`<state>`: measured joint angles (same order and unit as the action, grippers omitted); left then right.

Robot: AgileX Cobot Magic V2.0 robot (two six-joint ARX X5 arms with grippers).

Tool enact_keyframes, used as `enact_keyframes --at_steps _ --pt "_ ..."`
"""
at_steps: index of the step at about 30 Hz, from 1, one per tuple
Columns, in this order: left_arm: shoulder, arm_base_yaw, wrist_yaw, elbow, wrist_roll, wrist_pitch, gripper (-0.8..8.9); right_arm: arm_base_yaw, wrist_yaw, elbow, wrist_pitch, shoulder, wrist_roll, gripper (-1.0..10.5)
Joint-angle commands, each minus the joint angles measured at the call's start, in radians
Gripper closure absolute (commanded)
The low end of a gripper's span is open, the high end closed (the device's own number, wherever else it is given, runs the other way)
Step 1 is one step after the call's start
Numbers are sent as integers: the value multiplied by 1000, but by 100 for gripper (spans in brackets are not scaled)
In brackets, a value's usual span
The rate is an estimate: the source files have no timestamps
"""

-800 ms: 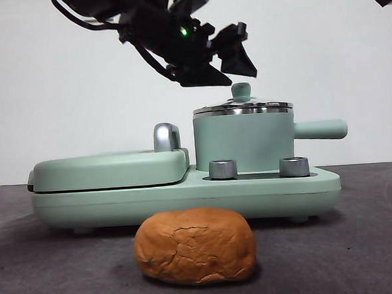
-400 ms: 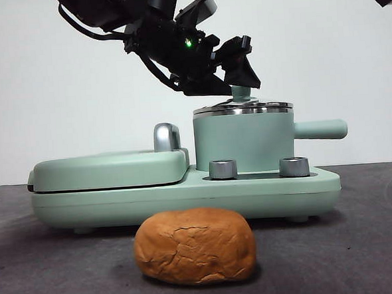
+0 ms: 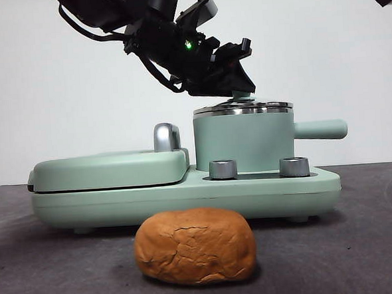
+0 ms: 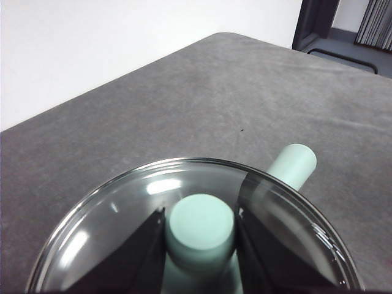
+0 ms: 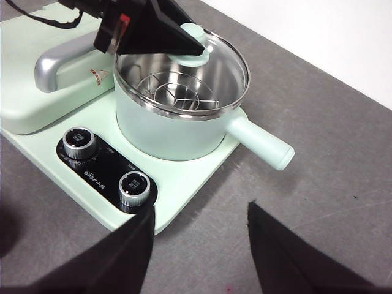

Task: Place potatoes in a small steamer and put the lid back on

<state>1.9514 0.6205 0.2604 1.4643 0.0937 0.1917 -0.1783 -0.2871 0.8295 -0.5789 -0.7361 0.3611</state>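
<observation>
My left hand (image 4: 200, 245) is down on top of the small steamer (image 3: 244, 143), its two black jaws standing on either side of the lid's mint-green knob (image 4: 201, 223) and pressed against it, so I am clamped on the lid (image 4: 122, 214). In the front view this hand (image 3: 235, 84) comes in dark from the upper left, a green light showing on its body. The lid sits flat on the steamer's steel rim, and through the glass in my right wrist view I can see a wire rack (image 5: 177, 92) inside the pot. The steamer's straight handle (image 3: 320, 129) points away to the side. The pot stands on a mint-green cooker base (image 3: 186, 195) with two round dials (image 5: 79, 140) in front of it and a closed flat griddle section (image 3: 107, 169) beside it. The bread roll (image 3: 195, 245) lies on the grey tabletop (image 3: 362, 243) in front of the base, apart from it. My right hand (image 5: 199, 245) waits high and well off to the side, jaws spread apart with nothing between them.
</observation>
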Motion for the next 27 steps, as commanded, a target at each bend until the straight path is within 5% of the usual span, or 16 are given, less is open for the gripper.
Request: enact_keyframes --at_steps 1,27 --pt "26 8 -2 22 24 -19 808 -4 0 16 10 -7 -14 706" --pt "-164 3 -3 33 29 -31 808 -4 0 16 10 -6 -14 706"
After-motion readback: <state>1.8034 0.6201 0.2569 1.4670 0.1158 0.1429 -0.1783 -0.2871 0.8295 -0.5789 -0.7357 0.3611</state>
